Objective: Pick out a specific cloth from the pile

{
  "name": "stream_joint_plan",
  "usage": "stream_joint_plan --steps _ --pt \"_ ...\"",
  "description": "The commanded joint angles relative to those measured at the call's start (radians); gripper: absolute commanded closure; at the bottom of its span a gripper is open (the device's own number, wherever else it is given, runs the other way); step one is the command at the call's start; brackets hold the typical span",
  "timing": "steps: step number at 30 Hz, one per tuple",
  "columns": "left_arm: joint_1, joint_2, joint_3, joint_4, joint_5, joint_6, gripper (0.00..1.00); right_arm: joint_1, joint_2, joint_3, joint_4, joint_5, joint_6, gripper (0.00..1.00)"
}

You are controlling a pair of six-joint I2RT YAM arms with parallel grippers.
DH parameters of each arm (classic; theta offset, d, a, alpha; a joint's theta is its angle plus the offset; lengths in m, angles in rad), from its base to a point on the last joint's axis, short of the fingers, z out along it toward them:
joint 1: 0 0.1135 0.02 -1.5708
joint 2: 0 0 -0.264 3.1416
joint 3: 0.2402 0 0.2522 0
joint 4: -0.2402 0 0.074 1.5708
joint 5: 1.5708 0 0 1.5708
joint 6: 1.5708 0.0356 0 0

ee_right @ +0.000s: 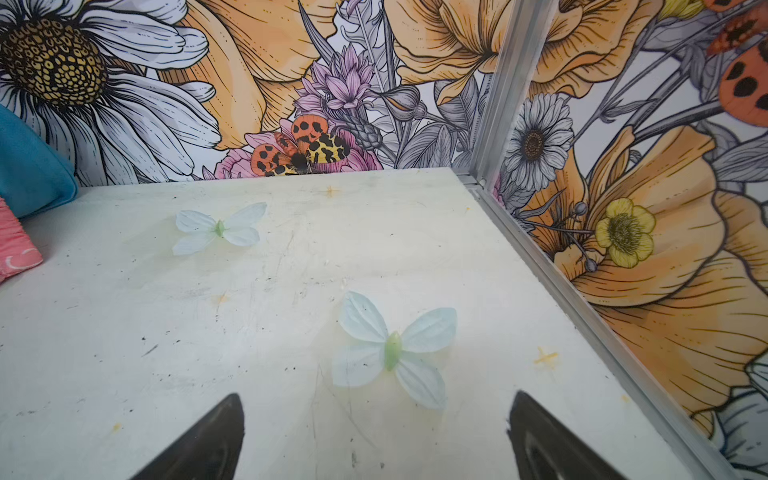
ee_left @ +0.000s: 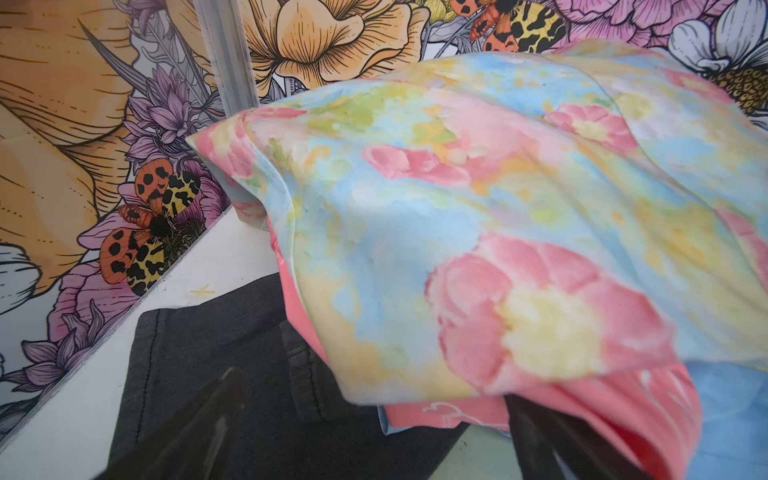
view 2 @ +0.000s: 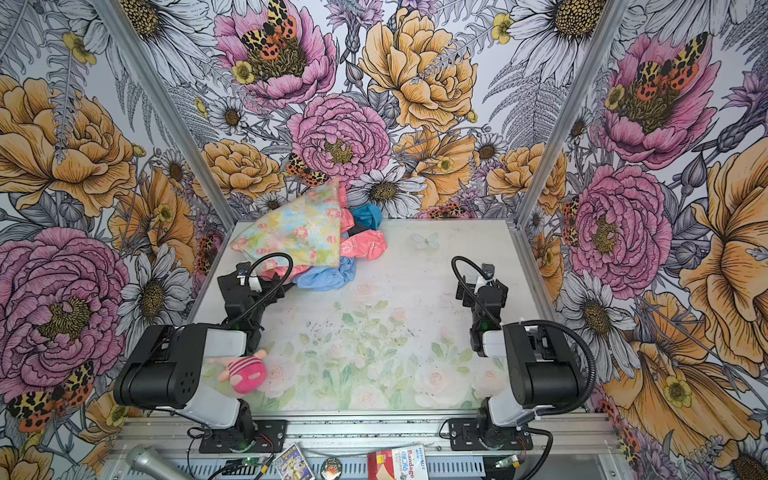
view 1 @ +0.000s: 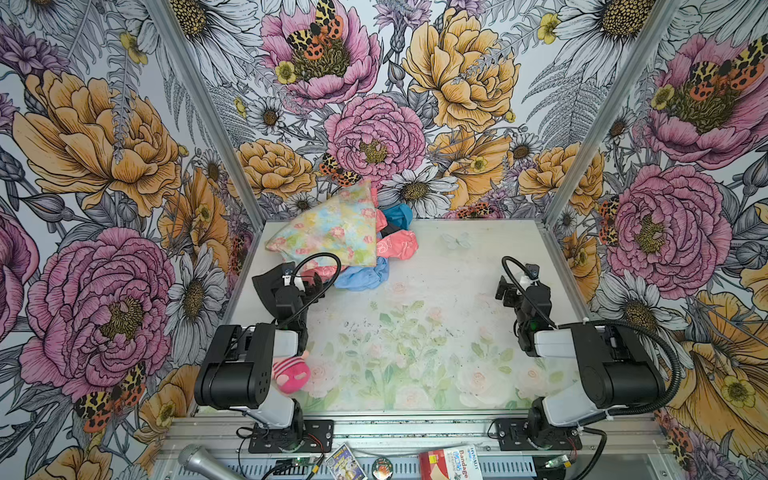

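The pile [view 1: 332, 241] [view 2: 299, 237] lies at the back left of the table in both top views. A pastel floral cloth [ee_left: 498, 216] covers its top, over coral-pink, pale blue [view 1: 361, 276] and black [ee_left: 216, 365] pieces. Another cloth [view 1: 397, 215] [view 2: 366, 216], plain turquoise, pokes out at the pile's far right against the back wall; its edge shows in the right wrist view [ee_right: 29, 166]. My left gripper [view 1: 311, 284] [view 2: 274, 286] [ee_left: 374, 436] is open at the pile's near left edge, over the black piece, holding nothing. My right gripper [view 1: 505, 293] [view 2: 461, 291] [ee_right: 374, 440] is open over bare table, far right of the pile.
A pink striped plush toy [view 1: 291, 372] lies by the left arm's base. Flower-papered walls with metal corner posts [ee_right: 503, 91] close in the table [view 1: 436, 299]. A microphone [view 1: 199, 459] and a bandage box [view 1: 453, 463] lie on the front rail.
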Motion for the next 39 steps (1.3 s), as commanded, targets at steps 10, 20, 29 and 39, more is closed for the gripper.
stream_joint_plan --steps 10,20,29,39 --pt "-0.006 0.003 -0.011 0.026 -0.008 0.013 0.01 -0.003 0.002 0.019 0.003 -0.051 -0.017 0.0" --pt "0.014 0.001 -0.011 0.025 0.028 0.001 0.01 -0.004 0.003 0.022 -0.001 -0.054 -0.014 0.01" --pt "0.01 0.0 -0.01 0.016 0.021 0.002 0.01 -0.005 -0.001 0.02 -0.001 -0.051 -0.014 0.0" --pt "0.033 -0.035 -0.01 -0.006 0.037 -0.025 0.01 0.009 -0.094 0.051 -0.138 0.072 0.014 0.01"
